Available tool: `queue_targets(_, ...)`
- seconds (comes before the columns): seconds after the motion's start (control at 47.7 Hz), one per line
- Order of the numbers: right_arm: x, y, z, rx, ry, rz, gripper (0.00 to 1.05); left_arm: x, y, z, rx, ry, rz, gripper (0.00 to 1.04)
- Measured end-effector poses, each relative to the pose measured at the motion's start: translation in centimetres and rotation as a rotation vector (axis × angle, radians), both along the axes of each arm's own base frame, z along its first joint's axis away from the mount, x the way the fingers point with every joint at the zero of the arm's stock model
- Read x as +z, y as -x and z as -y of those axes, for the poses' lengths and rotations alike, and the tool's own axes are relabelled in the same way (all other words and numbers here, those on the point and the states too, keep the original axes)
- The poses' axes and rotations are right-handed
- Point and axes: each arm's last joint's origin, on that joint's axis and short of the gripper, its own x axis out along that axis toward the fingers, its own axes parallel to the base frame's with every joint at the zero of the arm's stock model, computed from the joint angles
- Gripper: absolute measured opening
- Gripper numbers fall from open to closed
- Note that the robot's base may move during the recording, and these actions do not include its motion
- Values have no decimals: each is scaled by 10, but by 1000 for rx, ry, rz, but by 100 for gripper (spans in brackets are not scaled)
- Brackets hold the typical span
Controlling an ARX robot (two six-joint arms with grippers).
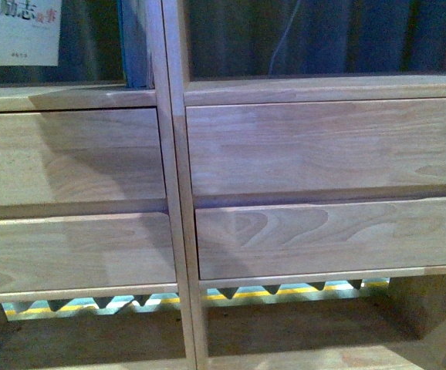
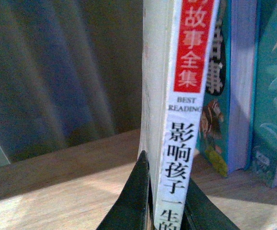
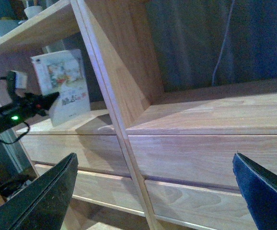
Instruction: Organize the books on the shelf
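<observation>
My left gripper [image 2: 166,211] is shut on the white paperback book [image 2: 177,110], holding it upright by its red-and-white spine over the left shelf board [image 2: 57,191]. Beside it stand a teal-edged book [image 2: 229,96] and another teal book [image 2: 272,96]. The front view shows the white book's cover [image 1: 18,31] in the upper left compartment of the light wood shelf [image 1: 169,193]. The right wrist view shows the book [image 3: 64,86] held by my left arm [image 3: 18,112]. My right gripper [image 3: 155,191] is open and empty, facing the shelf's plank fronts.
The vertical divider [image 1: 173,154] splits the shelf into two columns. The upper right compartment [image 3: 210,105] shows a dark curtain behind it. Wide plank fronts [image 1: 323,146] fill the middle. Yellow-striped floor [image 1: 76,307] shows through the gap below.
</observation>
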Motion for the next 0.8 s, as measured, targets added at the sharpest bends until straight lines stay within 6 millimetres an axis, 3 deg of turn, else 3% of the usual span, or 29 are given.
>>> queue_targets(0.126, -2, 11, 4, -15, -1, 17, 98, -2, -40, 7, -11, -41, 15, 6)
queue_targets(0.231, -6, 15, 4, -6, 5, 14, 98, 7, -59, 10, 11, -52, 44, 6)
queue_targets(0.357, -5, 22, 1, 10, 18, 29, 98, 10, -77, 12, 31, -57, 37, 6)
queue_targets(0.671, -5, 25, -3, 23, 16, 31, 98, -22, -100, 29, -2, -96, -13, 7)
queue_targets(0.797, -8, 24, -5, 29, 10, 22, 98, -22, -99, 33, -11, -114, -7, 36)
